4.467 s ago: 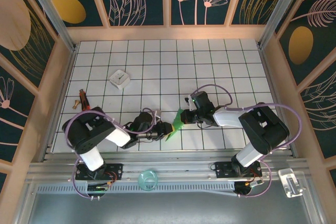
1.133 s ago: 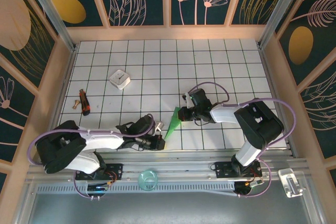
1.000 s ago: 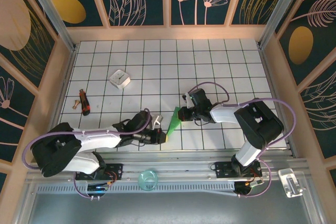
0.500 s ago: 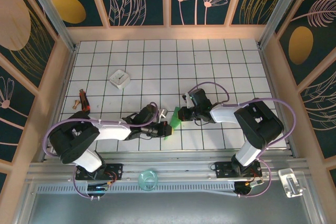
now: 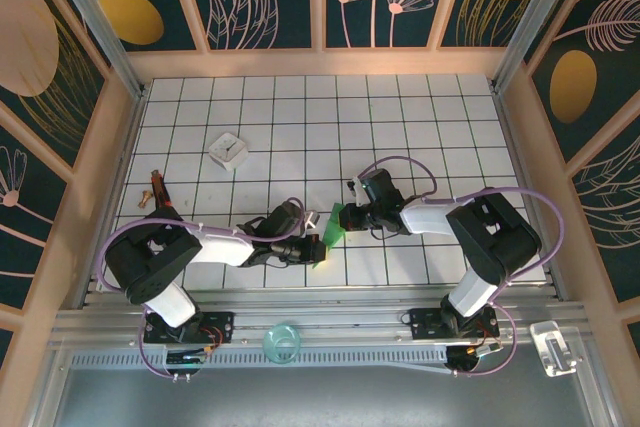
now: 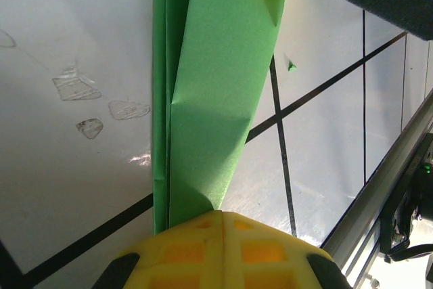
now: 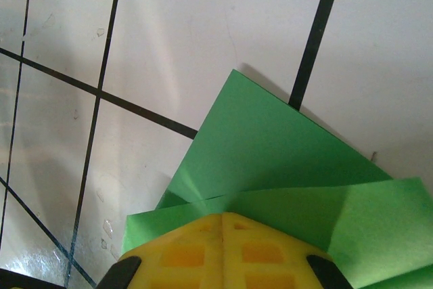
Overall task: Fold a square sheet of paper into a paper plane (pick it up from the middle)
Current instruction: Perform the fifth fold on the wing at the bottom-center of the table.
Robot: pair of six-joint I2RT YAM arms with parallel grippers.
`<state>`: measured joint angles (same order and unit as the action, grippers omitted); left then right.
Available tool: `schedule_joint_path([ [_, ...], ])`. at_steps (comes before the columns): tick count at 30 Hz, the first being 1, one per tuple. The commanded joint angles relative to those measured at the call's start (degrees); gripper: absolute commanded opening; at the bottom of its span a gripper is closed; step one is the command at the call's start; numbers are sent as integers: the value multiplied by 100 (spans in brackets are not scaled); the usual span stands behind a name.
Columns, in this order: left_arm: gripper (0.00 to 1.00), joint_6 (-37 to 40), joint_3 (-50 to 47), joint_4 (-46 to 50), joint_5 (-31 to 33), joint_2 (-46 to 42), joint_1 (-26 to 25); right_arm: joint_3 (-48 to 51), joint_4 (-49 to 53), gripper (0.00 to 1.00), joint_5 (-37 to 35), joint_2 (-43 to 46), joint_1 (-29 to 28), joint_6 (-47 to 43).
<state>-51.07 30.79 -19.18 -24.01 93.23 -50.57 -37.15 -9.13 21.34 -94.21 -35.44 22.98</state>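
The bright-green square sheet of paper (image 5: pixel 333 228) is folded into a narrow, layered paper plane shape and is held between both grippers just right of the floor's middle front. My left gripper (image 5: pixel 318 250) is shut on its near end; in the left wrist view the paper (image 6: pixel 210 99) runs away from the closed yellow fingertips (image 6: pixel 203 248). My right gripper (image 5: pixel 346 217) is shut on the far end, and in the right wrist view the flaps (image 7: pixel 270 153) spread out from its closed fingertips (image 7: pixel 189 252).
A small white square box (image 5: pixel 229 150) lies at the left back. A small red-brown tool (image 5: pixel 158 194) is near the left wall. A teal round object (image 5: pixel 282 340) sits on the front rail, a clear piece (image 5: pixel 553 347) at the right.
The left gripper has turned nearly in place, and its arm has swung. The paper between them looks slightly longer. The right arm has shifted slightly back and to the left.
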Motion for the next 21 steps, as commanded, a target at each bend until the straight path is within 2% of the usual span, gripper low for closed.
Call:
schedule_joint_path([
  [1,0,-26,-214,98,24,75,47,147,638,4,-297,75,111,-66],
  [8,0,-548,-591,-551,-275,176,86,263,504,13,212,1105,30,82],
  [12,0,-700,-711,-798,-390,281,89,451,384,15,248,1501,-236,247],
  [21,0,-707,-766,-835,-473,381,93,983,-564,9,353,1276,-833,892],
])
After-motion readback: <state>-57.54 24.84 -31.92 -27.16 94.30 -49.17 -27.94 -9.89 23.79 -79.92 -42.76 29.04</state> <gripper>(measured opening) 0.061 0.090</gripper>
